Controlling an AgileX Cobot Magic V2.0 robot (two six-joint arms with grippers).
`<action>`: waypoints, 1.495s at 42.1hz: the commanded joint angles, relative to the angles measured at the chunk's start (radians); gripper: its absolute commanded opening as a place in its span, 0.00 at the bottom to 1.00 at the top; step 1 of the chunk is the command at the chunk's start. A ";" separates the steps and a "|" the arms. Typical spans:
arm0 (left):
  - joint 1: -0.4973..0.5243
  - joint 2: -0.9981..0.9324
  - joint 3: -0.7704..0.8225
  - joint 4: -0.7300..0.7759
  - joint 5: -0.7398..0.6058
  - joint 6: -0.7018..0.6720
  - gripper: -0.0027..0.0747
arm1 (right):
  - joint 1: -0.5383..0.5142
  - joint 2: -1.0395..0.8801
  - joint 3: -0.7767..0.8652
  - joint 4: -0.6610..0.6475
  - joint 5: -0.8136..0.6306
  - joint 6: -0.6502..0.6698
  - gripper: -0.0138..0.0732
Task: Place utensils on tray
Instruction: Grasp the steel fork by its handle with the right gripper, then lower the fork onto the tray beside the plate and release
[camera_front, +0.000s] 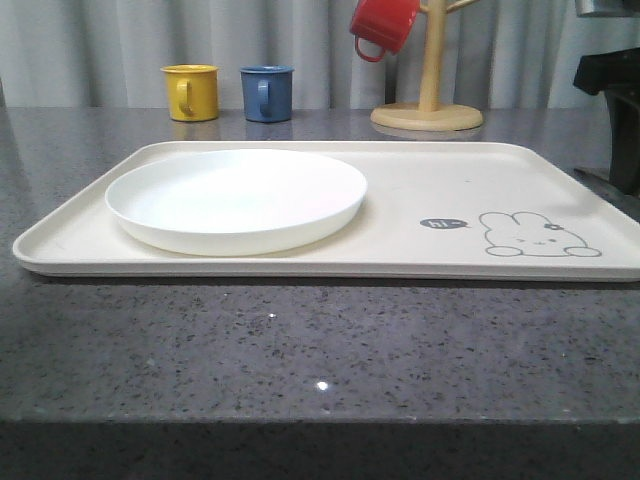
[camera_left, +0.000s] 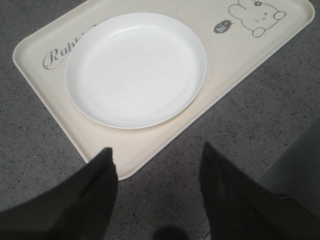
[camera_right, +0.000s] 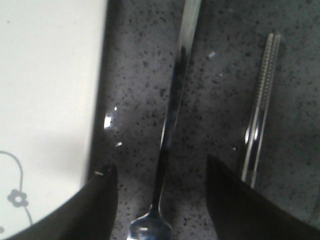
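Plate (camera_front: 236, 200) sits on the tray (camera_front: 450, 190). Our right gripper (camera_right: 160, 200) hovers with fingers spread, empty, astride a slim utensil handle (camera_right: 172, 110) on the desk (camera_right: 220, 100), chopsticks (camera_right: 261, 105) beside. Next we descend and pinch. Left gripper (camera_left: 157, 192) waits open, empty.

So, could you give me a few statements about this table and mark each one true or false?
1. The shallow round white plate sits on the cream rectangular tray. True.
2. The red mug stands on the tray. False: it hangs from the wooden mug stand.
3. The shiny metal spoon-like utensil lies on the tray. False: it lies on the grey speckled counter beside it.
4. The right gripper is open over that utensil. True.
5. The left gripper holds the plate. False: it is open and empty.
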 joint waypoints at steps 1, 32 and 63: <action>-0.009 -0.004 -0.028 0.007 -0.064 -0.010 0.49 | -0.003 -0.013 -0.041 -0.016 -0.021 -0.013 0.63; -0.009 -0.004 -0.028 0.007 -0.064 -0.010 0.49 | -0.003 0.021 -0.049 0.009 -0.007 -0.012 0.20; -0.009 -0.004 -0.028 0.007 -0.071 -0.010 0.49 | 0.103 -0.122 -0.147 0.137 0.091 -0.012 0.15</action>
